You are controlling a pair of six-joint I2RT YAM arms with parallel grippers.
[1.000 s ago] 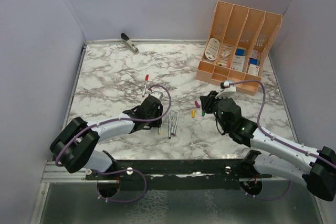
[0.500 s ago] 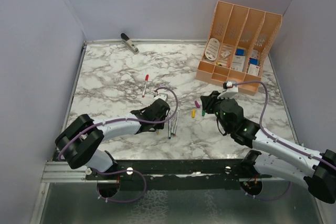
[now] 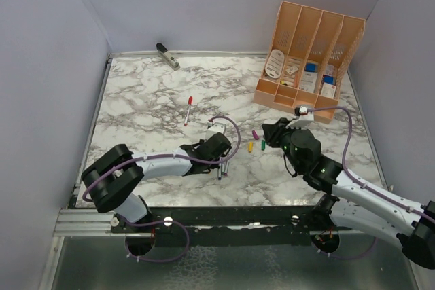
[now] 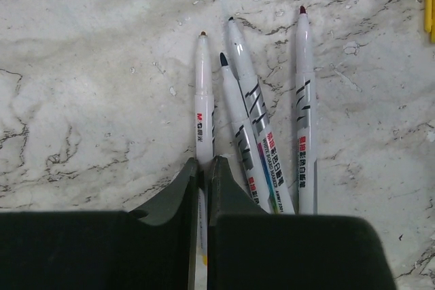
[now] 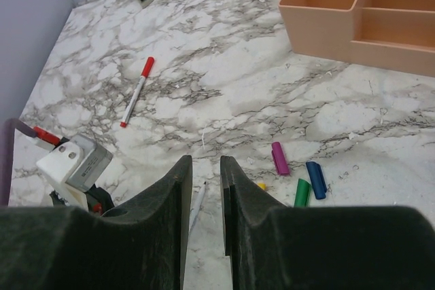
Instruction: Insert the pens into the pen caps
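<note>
Several uncapped white pens (image 4: 253,106) lie side by side on the marble; they also show in the top view (image 3: 224,161). My left gripper (image 4: 202,162) is low over them, shut on the leftmost pen (image 4: 203,86); it shows in the top view (image 3: 219,151). A red-capped pen (image 3: 187,110) lies apart to the far left. The magenta cap (image 5: 279,157), blue cap (image 5: 315,179), green cap (image 5: 302,192) and yellow cap (image 3: 250,146) lie loose just left of my right gripper (image 3: 275,134). My right gripper (image 5: 205,164) hovers above the table, jaws a little apart and empty.
An orange desk organiser (image 3: 309,59) stands at the back right, its low trays near my right arm. A grey stapler-like tool (image 3: 167,55) lies at the back left edge. Grey walls close in both sides.
My left gripper has moved right, from beside the pen group to over it, and now grips the leftmost pen. The right arm has barely shifted.
</note>
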